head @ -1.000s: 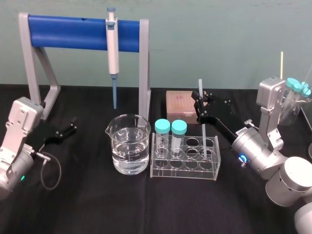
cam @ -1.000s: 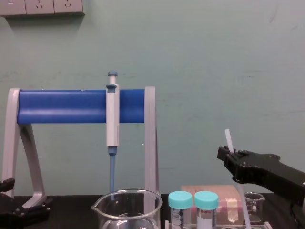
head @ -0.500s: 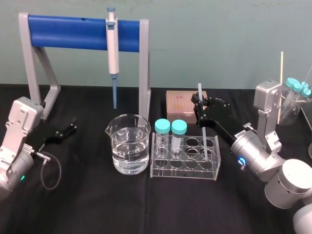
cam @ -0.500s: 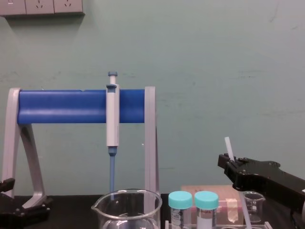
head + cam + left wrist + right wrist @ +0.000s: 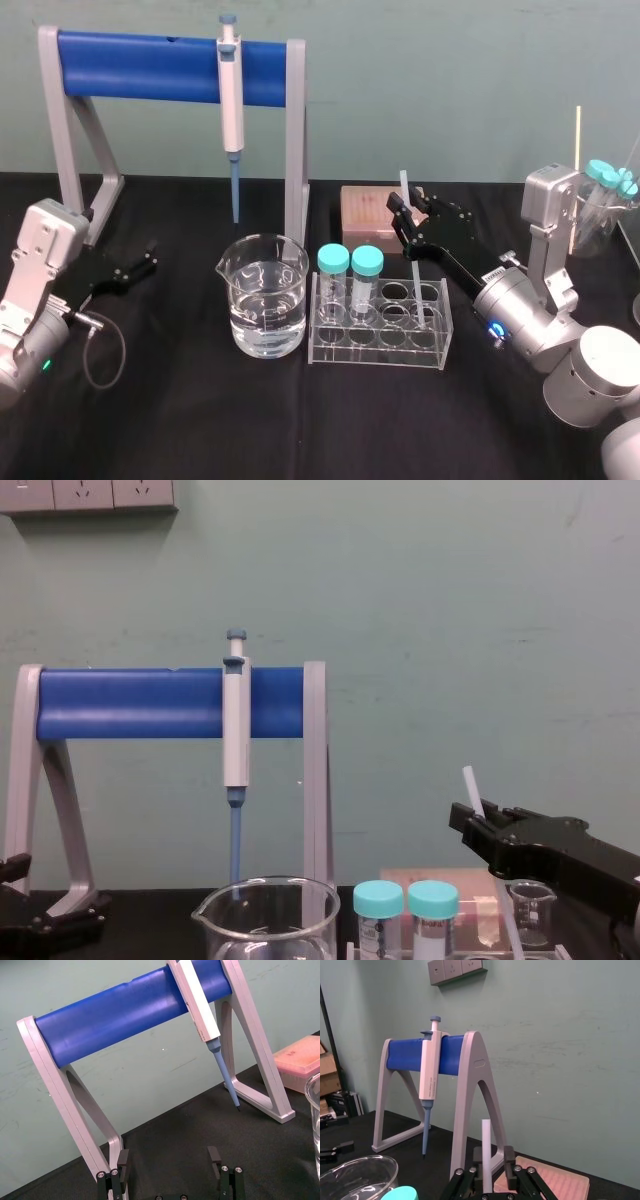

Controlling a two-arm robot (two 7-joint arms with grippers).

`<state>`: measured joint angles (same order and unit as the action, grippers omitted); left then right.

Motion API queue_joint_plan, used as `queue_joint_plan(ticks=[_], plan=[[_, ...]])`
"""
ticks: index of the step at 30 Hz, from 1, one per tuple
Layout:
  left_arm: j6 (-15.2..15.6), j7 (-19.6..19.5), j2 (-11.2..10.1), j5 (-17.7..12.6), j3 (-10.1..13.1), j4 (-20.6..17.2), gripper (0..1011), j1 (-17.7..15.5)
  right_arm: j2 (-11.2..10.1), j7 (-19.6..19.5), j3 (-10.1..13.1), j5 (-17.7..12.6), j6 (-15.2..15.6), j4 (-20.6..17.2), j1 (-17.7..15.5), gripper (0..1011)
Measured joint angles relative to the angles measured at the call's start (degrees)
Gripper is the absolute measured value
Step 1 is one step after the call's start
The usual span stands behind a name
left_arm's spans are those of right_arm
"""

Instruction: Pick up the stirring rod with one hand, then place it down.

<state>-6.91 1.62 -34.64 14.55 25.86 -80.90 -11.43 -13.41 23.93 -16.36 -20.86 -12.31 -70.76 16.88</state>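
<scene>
- Right tool (image 5: 404, 207) opens around the stirring rod (image 5: 412, 262): thin, white, translucent, lower end in the clear rack (image 5: 380, 328).
- The right wrist view shows its square-cut top.
- Left tool (image 5: 148, 258) rests left, fingers (image 5: 214, 1155) apart.

**Black, blue and teal on a dark table**

The table (image 5: 200, 420) is plain black, and the wall (image 5: 450, 80) behind it is pale green. The stand (image 5: 140, 68) has grey legs and a deep blue bar. The pipette (image 5: 231, 100) is white with a blue tip. Two tubes (image 5: 333, 262) carry teal caps. The stirring rod (image 5: 411, 250) is translucent white. The right gripper (image 5: 403, 207) and left gripper (image 5: 150, 258) are black. At twelve o'clock of the clear rack (image 5: 380, 322), the tip box (image 5: 362, 212) is pink.
</scene>
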Motion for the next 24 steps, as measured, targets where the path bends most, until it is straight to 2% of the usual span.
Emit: queue_joint_plan(ticks=[4,7,10,14,18,24], plan=[[0.00,0.00,0.00,0.00,0.00,0.00,1000,0.00,-0.01,0.03,0.00,-0.03,-0.01,-0.02,0.00,385],[0.00,0.00,0.00,0.00,0.00,0.00,1001,0.00,-0.01,0.05,0.00,-0.05,-0.01,-0.03,0.01,453],[0.00,0.00,0.00,0.00,0.00,0.00,1000,0.00,-0.01,0.06,0.00,-0.07,-0.02,-0.04,0.01,589],[0.00,0.00,0.00,0.00,0.00,0.00,1000,0.00,-0.01,0.08,0.00,-0.10,-0.04,-0.05,0.01,676],[0.00,0.00,0.00,0.00,0.00,0.00,1000,0.00,-0.01,0.10,0.00,-0.14,-0.06,-0.05,0.01,830],[0.00,0.00,0.00,0.00,0.00,0.00,1000,0.00,-0.01,0.14,0.00,-0.14,-0.09,-0.05,0.01,978]])
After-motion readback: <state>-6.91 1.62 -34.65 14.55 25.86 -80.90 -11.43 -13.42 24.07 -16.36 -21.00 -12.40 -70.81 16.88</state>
